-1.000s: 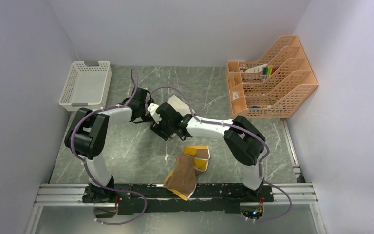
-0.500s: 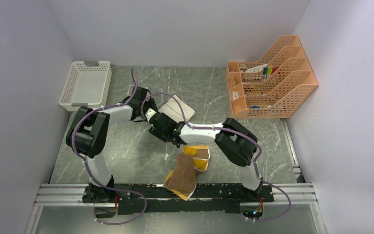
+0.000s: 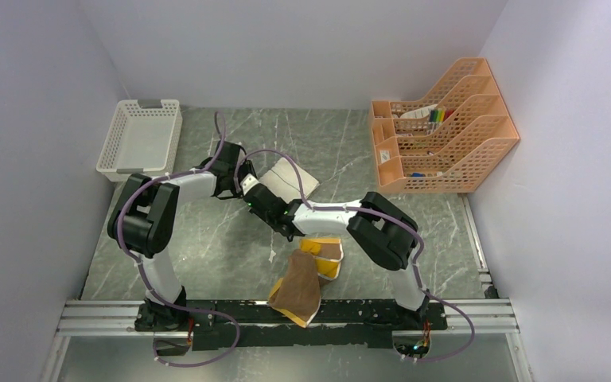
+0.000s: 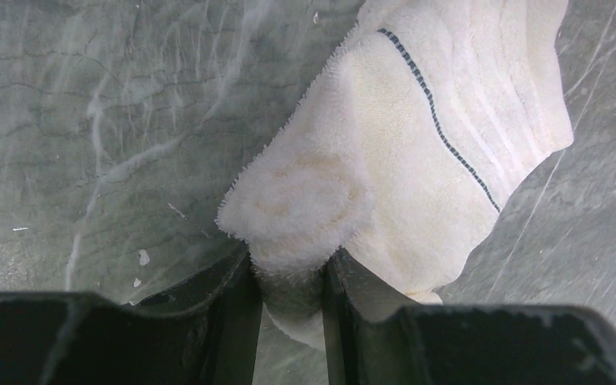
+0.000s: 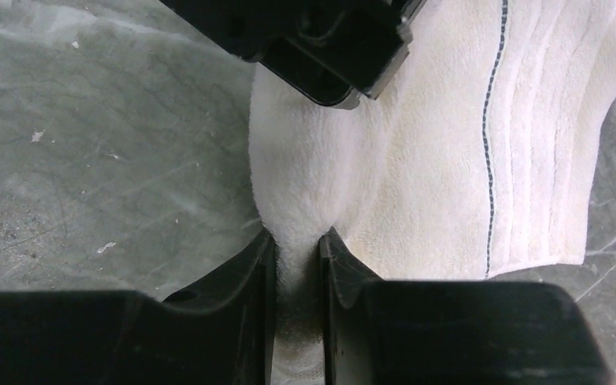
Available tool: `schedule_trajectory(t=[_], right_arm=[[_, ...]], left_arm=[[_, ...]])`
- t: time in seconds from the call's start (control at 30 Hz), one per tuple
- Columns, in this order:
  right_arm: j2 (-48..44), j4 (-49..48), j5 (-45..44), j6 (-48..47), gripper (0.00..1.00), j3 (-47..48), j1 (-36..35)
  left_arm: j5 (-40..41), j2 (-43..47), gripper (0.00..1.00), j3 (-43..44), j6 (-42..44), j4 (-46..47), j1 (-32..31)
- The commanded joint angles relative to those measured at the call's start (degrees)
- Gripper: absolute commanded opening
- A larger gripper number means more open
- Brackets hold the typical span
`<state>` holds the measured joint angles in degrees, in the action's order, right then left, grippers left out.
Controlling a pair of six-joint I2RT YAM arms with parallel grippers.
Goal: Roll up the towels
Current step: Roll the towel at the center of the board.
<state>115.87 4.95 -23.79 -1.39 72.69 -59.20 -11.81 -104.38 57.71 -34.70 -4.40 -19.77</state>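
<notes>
The white towel (image 4: 417, 144) lies on the table (image 3: 207, 239) at mid-depth, a little left of centre, just beyond both wrists. It is cream terry with a thick, fluffy pile. A thin dark stitched line runs along it, and a few raised ribs lie beside that line, parallel to one edge. Most of it lies flat. The edge facing the arms is bunched up into a soft, rounded lump with a faint yellowish tinge.

The left gripper (image 4: 289, 277) is nearly closed and pinches that lump, with pile bulging out above its fingers. The right gripper (image 5: 297, 257) is likewise narrowed to a slim gap and squeezes a ridge of the same edge. Seen from the right wrist, the left gripper's black body sits just beyond, over the same fold, so the two grip close together.

The brown towel (image 3: 298, 286) lies nearer the arm bases, between them and well apart from the white one. It is crumpled and partly folded over, so its mustard-yellow reverse shows at the far end and along the near edge. No gripper touches it.

A white basket (image 3: 139, 139) sits at the far left of the table, and an orange file rack (image 3: 441, 127) at the far right.
</notes>
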Motion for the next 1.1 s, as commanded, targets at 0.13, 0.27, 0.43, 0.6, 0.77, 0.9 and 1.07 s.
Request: schedule_trajectory(t=[0.13, 0.27, 0.43, 0.6, 0.77, 0.9, 1.07], right_arm=[[1.2, -0.1, 9.3, 4.9, 0.15, -1.6, 1.1], [-1.1, -2.5, 17.5, 6.2, 0.15, -3.1, 3.3], [-3.0, -5.3, 28.8, 8.0, 0.10, -4.4, 6.8], [-3.9, -8.7, 38.6, 12.1, 0.09, -5.9, 11.0], [-4.3, -12.8, 49.2, 17.7, 0.09, -7.6, 16.2], [-3.8, -18.8, 60.0, 25.3, 0.10, -9.4, 20.9], [-0.6, -30.0, 70.6, 35.6, 0.14, -11.7, 25.0]], left_arm=[[3.4, 3.7, 0.44, -0.9, -1.6, -1.0, 2.7], [5.6, 8.2, 0.52, -2.2, -3.7, 0.7, 4.0], [8.4, 13.6, 0.62, -2.8, -5.4, 2.1, 4.7], [13.1, 19.6, 0.72, -4.7, -7.4, 2.5, 5.6], [13.3, 22.1, 0.75, -7.1, -7.6, 3.7, 6.4], [10.9, 22.7, 0.75, -9.3, -7.3, 6.1, 6.4], [4.6, 19.1, 0.72, -9.7, -6.8, 8.3, 6.1]])
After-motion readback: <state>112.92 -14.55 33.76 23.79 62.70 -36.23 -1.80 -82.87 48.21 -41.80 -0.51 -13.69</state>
